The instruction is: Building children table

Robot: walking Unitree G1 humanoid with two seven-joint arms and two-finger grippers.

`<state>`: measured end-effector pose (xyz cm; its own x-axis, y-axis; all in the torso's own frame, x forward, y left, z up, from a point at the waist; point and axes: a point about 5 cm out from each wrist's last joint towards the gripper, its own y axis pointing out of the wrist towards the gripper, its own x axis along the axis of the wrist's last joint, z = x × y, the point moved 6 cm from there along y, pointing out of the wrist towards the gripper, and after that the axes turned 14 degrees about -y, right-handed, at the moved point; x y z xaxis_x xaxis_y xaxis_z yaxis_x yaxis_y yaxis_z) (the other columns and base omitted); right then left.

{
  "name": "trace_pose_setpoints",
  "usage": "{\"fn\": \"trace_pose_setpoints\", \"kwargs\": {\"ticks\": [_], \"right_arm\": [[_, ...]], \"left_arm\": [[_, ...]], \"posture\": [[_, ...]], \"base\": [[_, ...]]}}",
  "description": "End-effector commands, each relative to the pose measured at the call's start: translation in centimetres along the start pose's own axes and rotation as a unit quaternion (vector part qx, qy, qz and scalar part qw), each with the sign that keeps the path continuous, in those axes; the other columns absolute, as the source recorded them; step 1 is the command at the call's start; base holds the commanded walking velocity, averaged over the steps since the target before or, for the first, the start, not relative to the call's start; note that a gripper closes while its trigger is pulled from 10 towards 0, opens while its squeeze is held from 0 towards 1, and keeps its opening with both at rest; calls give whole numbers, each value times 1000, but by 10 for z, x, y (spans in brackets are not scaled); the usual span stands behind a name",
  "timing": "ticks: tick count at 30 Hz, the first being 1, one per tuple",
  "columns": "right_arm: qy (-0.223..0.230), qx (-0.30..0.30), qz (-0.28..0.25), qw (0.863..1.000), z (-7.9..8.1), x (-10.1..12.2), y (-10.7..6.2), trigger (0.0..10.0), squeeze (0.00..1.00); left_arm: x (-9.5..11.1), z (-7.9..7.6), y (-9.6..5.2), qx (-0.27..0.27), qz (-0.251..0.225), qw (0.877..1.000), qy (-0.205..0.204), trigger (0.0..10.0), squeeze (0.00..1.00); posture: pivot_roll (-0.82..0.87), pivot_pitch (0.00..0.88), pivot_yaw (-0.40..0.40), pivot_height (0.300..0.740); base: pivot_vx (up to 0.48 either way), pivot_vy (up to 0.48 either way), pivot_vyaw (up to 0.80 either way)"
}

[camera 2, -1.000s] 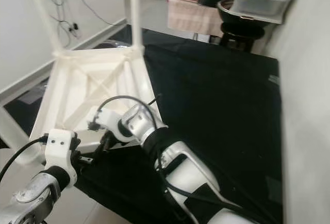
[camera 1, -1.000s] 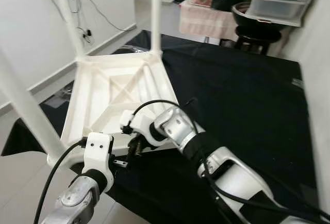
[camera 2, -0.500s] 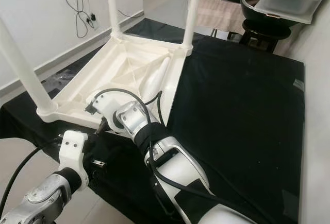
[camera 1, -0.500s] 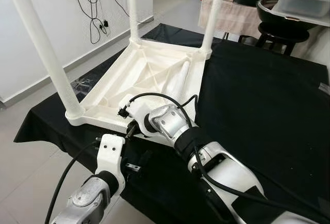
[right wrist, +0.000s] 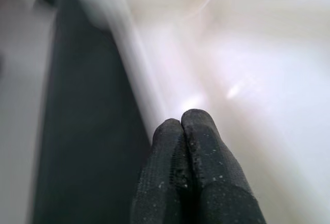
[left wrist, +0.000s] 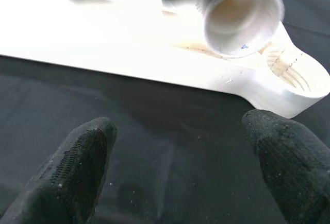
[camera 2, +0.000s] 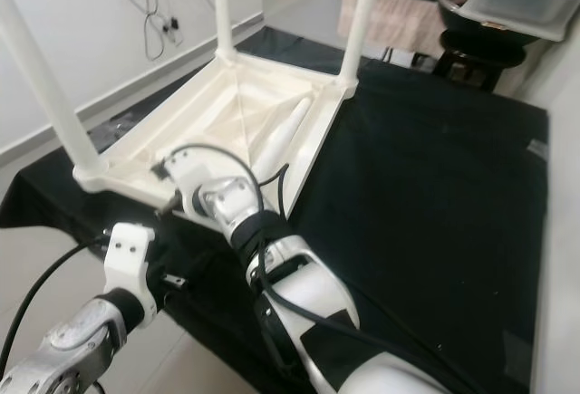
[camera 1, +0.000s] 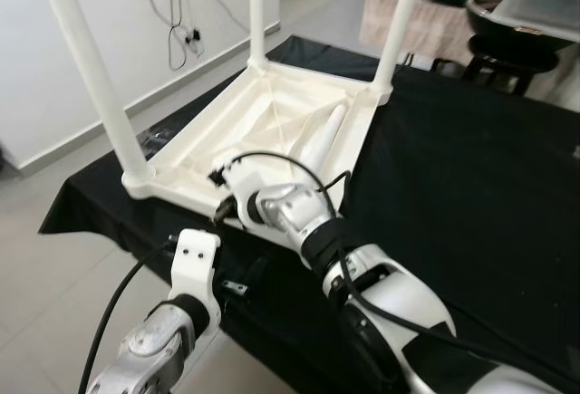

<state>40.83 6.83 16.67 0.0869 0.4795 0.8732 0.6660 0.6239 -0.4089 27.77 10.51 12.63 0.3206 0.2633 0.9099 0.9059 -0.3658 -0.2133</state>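
The white children's table (camera 1: 178, 189) lies upside down on a black cloth. Three white legs stand up from its corners: near left (camera 1: 91, 68), far left (camera 1: 257, 9) and far right (camera 1: 399, 23). A fourth leg (camera 1: 319, 140) lies loose inside the underside. The near right corner has an empty threaded socket (left wrist: 295, 70). My right gripper (right wrist: 183, 123) is shut with nothing between its fingers, its tips at the table's near rim (camera 1: 221, 211). My left gripper (left wrist: 180, 147) is open, low in front of that rim and just short of it, over the cloth (camera 1: 243, 282).
The black cloth (camera 1: 471, 168) covers the platform, with bare room to the right of the table. Light floor (camera 1: 54, 276) lies past its left edge. Cables (camera 1: 177, 23) hang on the white wall. A stool with a dark bowl (camera 1: 507, 27) stands at the back right.
The camera has swung and steadied, so the whole table shows. My right gripper stays at the table's near rim and my left stays below it.
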Motion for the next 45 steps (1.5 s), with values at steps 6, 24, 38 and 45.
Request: {"fn": "trace_pose_setpoints", "kwargs": {"ticks": [6, 24, 38, 45], "right_arm": [[2, -6, -70, 998, 18, 29, 2, 10000, 545], [59, -33, -152, 986, -17, 30, -21, 10000, 1000], [58, -86, -184, 977, -51, -14, -60, 10000, 0], [72, -143, -188, 969, -69, -34, -79, 10000, 0]], "left_arm": [[-2, -2, 0, -5, 7, 1000, 0, 10000, 0], [18, 11, 2, 23, -41, 997, 65, 10000, 0], [25, 5, 5, 5, -59, 994, 87, 10000, 0], [13, -10, 1, -44, -33, 994, 91, 10000, 0]], "posture": [[27, 92, -62, 740], [23, 79, -64, 740], [4, 61, -47, 740], [5, 56, -34, 740]], "base": [[0, 0, 0], [0, 0, 0], [0, 0, 0], [0, 131, 0]]}}
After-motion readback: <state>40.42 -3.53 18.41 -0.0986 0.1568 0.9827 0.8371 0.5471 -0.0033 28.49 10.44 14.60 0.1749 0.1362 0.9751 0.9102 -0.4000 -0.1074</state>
